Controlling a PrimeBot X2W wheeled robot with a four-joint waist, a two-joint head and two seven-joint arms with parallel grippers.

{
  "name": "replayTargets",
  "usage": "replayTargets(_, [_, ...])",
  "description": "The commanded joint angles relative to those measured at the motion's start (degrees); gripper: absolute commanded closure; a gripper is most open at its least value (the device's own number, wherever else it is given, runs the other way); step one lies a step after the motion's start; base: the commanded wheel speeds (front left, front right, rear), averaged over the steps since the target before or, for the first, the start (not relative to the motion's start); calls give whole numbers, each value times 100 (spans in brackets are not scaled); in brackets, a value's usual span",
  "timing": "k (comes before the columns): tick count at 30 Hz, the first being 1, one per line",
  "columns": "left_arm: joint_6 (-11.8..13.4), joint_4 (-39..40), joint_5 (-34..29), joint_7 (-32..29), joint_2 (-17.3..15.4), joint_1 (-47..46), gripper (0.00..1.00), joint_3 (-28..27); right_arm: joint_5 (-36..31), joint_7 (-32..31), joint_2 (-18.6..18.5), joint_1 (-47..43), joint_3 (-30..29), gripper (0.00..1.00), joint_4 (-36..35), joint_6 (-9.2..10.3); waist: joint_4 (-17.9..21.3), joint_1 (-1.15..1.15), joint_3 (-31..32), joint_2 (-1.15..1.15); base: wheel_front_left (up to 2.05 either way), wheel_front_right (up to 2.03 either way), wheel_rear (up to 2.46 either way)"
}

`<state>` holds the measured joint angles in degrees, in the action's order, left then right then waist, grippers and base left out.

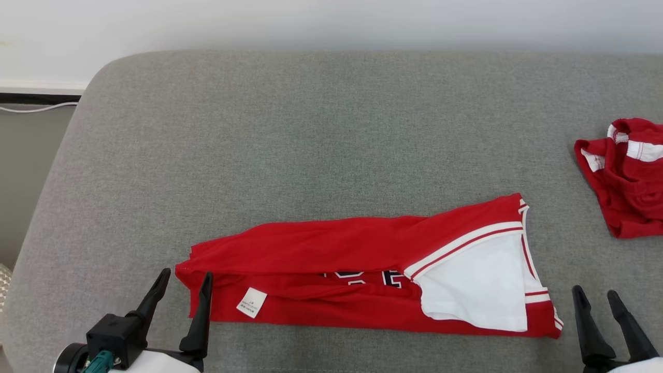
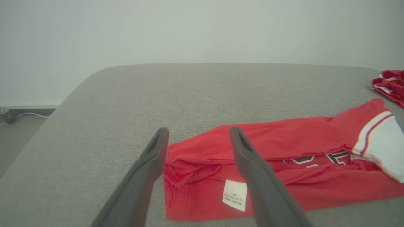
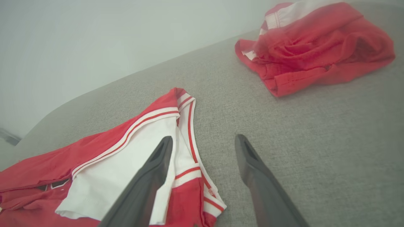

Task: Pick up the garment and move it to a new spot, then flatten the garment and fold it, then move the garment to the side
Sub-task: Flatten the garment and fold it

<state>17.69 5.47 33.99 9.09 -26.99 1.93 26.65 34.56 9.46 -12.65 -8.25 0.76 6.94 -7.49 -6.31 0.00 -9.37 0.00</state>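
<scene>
Grey upholstery [image 1: 331,129] fills most of my head view, and the garment [image 1: 331,243] lies on it in the lower middle of the frame. It is a red jersey folded lengthwise into a long band that runs from lower left to right. A white panel [image 1: 476,280] with red and white striped trim takes up its right end. Dark lettering [image 1: 362,277] peeks out from under the folded upper layer, and a small white label [image 1: 251,302] sits near the left end.

My left gripper [image 1: 187,273] is at the lower left, fingers apart and holding nothing. One finger crosses the garment's left edge in the picture and the other stands over the bare cushion. In the left wrist view the two fingers straddle that left corner; I cannot tell whether they touch the cloth.

My right gripper [image 1: 594,290] is at the lower right, just beside the garment's striped right end, fingers likewise apart and holding nothing. In the right wrist view one finger overlaps the striped hem and the other is over bare fabric.

A second red garment [image 1: 629,181] lies crumpled at the right edge of the frame, well apart from the first. Behind the cushion runs a pale wall [image 1: 331,20], and a white cable [image 1: 36,109] trails along its base at the upper left.
</scene>
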Motion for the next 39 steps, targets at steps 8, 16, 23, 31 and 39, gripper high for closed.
replayTargets(8, [-80,42,45,126,-58,-444,0,-182,243,-291,-389,682,565,0,373,0,-203,0,-200,0,0,0,0])
replayTargets(16, [-172,-76,58,211,71,-612,0,-108,803,-538,-634,965,941,0,932,0,-430,0,-337,0,0,0,0])
replayTargets(23, [-238,-187,99,295,156,-684,0,-98,1521,-784,-814,1050,1347,0,987,0,-512,0,-448,0,0,0,0])
replayTargets(31, [-321,-288,150,363,209,-777,0,-114,2257,-833,-956,1256,1953,5,861,0,-531,0,-543,0,0,0,0])
replayTargets(39, [-357,-357,165,405,242,-803,0,-102,2648,-451,-1098,1412,2205,100,983,0,-536,0,-540,0,0,0,0])
